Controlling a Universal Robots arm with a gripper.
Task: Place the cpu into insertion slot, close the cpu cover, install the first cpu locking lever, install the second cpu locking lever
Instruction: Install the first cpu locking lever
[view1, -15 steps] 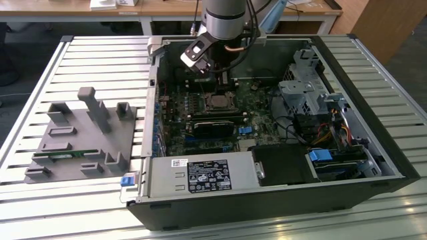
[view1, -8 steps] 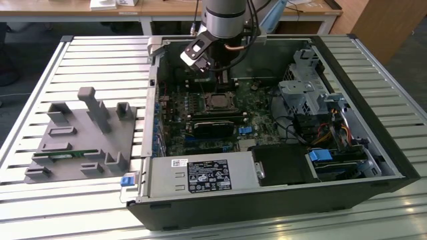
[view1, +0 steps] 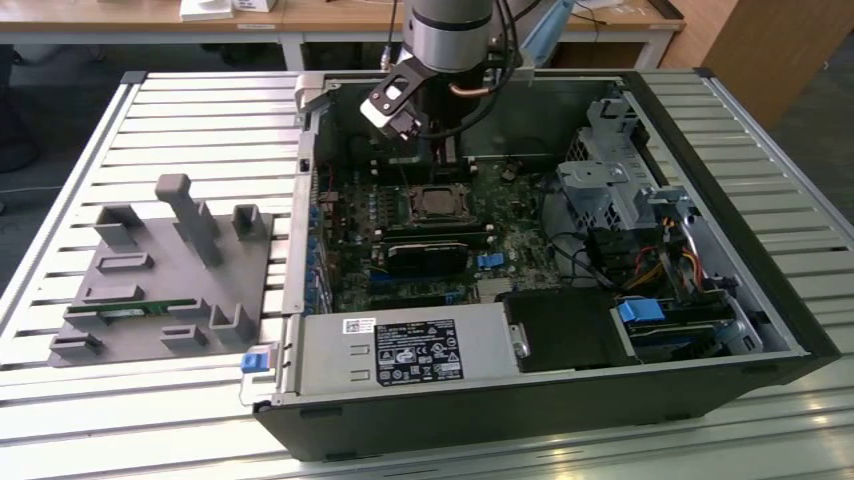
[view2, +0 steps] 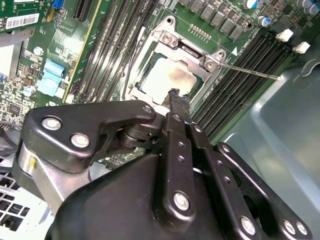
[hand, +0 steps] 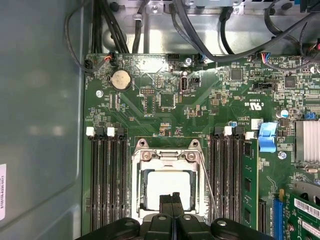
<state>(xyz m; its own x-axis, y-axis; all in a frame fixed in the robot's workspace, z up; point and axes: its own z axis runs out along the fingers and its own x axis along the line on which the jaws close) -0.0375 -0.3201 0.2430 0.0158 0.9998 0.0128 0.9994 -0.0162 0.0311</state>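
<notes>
Small flat square cpu (hand: 167, 182) w/ dull silver-beige metal top lies flat in the socket on the green motherboard (hand: 150, 102), top face up, inside the open black pc case (view1: 534, 412). It is square, so no long axis; its edges run parallel to the long black memory slots (hand: 105, 180) on both sides. Silvery sheet-metal cpu cover (hand: 167, 156), a frame plate w/ square opening, is down flat over the cpu, and the cpu top shows through the opening. The cover's wider bar w/ two round screw heads sits on the side toward the round silver coin cell (hand: 121, 79). A thin bright wire lever (hand: 207, 185) runs along one side of the cover and slants slightly away from it over the slots; can't tell if it is hooked. The black metal gripper (hand: 172, 196) is closed, fingers pressed together w/ nothing between, tips over the cover edge by the cpu. Can't tell if the tips touch. In the second wrist view the tips (view2: 176, 95) point at the same socket edge.
</notes>
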